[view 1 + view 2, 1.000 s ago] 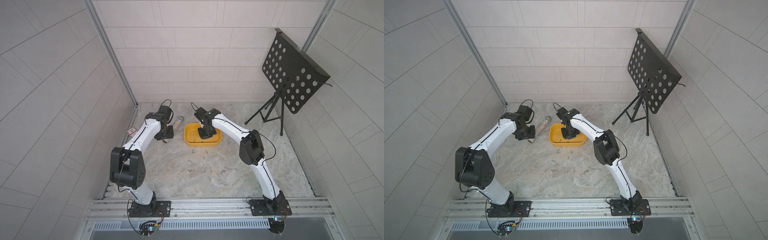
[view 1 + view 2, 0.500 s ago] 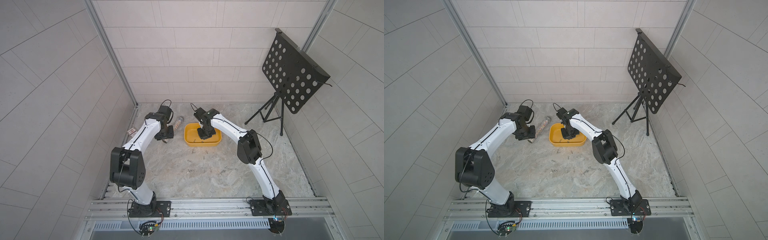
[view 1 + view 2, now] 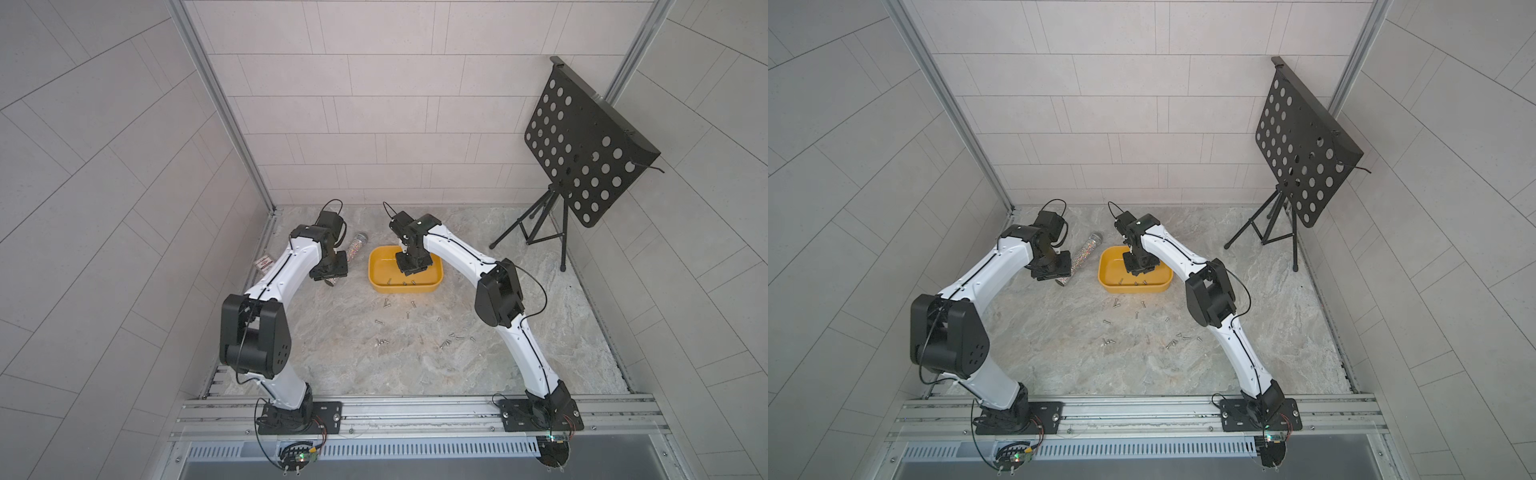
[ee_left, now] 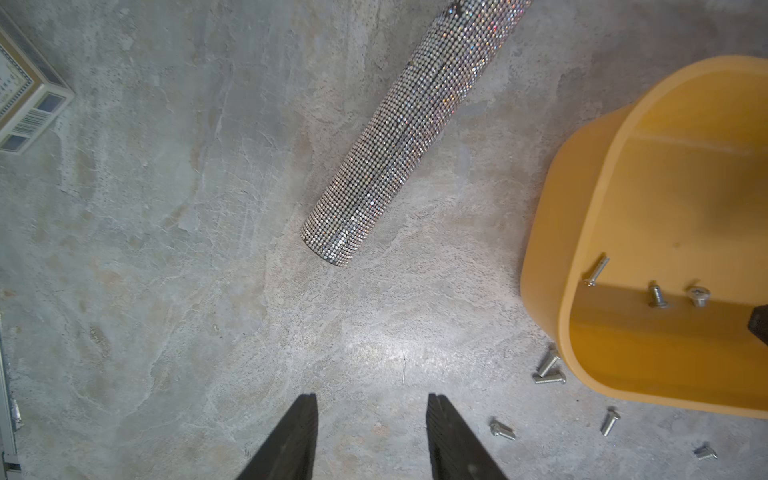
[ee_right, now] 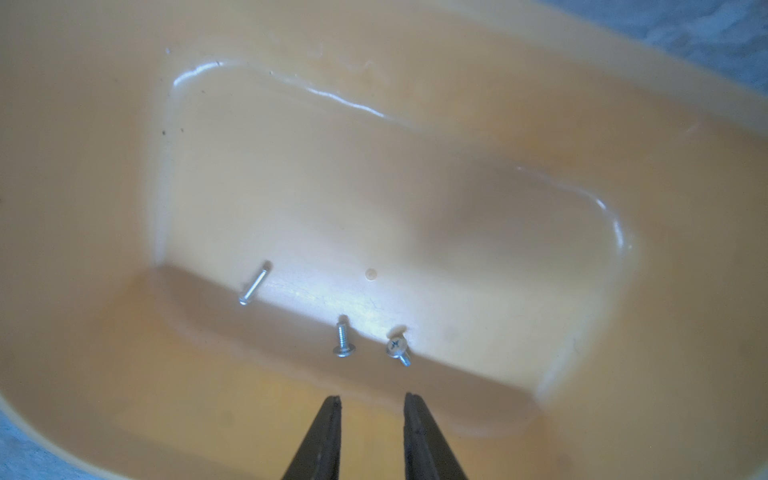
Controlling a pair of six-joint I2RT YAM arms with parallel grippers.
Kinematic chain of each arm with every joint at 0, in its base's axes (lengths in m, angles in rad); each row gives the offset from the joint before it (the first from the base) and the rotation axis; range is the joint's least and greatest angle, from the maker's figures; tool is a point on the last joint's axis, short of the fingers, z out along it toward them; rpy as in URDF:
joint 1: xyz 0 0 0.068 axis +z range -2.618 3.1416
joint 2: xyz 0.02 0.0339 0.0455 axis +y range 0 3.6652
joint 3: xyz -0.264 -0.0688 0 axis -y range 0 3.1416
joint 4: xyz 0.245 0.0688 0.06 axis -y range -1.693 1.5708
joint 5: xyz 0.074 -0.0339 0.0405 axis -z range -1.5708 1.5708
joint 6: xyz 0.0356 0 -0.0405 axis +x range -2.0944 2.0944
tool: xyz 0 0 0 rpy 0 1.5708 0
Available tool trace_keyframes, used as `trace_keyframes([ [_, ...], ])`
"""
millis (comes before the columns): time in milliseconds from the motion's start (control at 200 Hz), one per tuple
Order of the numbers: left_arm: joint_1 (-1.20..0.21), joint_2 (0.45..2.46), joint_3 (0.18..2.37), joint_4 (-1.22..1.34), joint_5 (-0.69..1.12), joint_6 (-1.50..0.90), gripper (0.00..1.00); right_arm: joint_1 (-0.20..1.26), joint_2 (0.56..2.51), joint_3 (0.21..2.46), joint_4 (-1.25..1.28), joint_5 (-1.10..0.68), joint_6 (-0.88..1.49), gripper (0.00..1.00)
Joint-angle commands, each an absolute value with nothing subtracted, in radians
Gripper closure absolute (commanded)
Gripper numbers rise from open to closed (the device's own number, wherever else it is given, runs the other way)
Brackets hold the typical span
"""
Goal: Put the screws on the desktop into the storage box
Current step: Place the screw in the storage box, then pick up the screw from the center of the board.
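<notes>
Lying inside one storage box (image 5: 83, 208) are three screws (image 5: 343, 343).

Left pincer (image 4: 371, 419), right pincer (image 5: 371, 415): jaws apart.

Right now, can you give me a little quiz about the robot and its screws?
1. How many screws lie inside the yellow storage box?
2. True or false: loose screws lie on the desktop.
3. The right end effector hangs over: A the storage box, B the glittery tube, C the music stand.
Key: 1 three; 2 true; 3 A.
</notes>
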State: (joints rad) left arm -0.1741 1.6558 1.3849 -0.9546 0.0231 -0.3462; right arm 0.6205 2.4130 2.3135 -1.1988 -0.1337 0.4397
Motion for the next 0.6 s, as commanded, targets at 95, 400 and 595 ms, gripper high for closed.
trace_keyframes([
  [95, -0.167, 1.634, 1.373, -0.96, 0.022, -0.337, 0.51, 0.62, 2.404, 2.344, -1.255, -0.101, 0.428, 0.64],
  [400, -0.166, 1.632, 1.374, -0.961, 0.026, -0.335, 0.51, 0.622, 2.157, 2.107, -1.178, -0.036, 0.432, 0.63],
  [595, -0.166, 1.617, 1.372, -0.961, 0.011, -0.331, 0.51, 0.611, 1.921, 1.798, -1.08, -0.002, 0.46, 0.62],
])
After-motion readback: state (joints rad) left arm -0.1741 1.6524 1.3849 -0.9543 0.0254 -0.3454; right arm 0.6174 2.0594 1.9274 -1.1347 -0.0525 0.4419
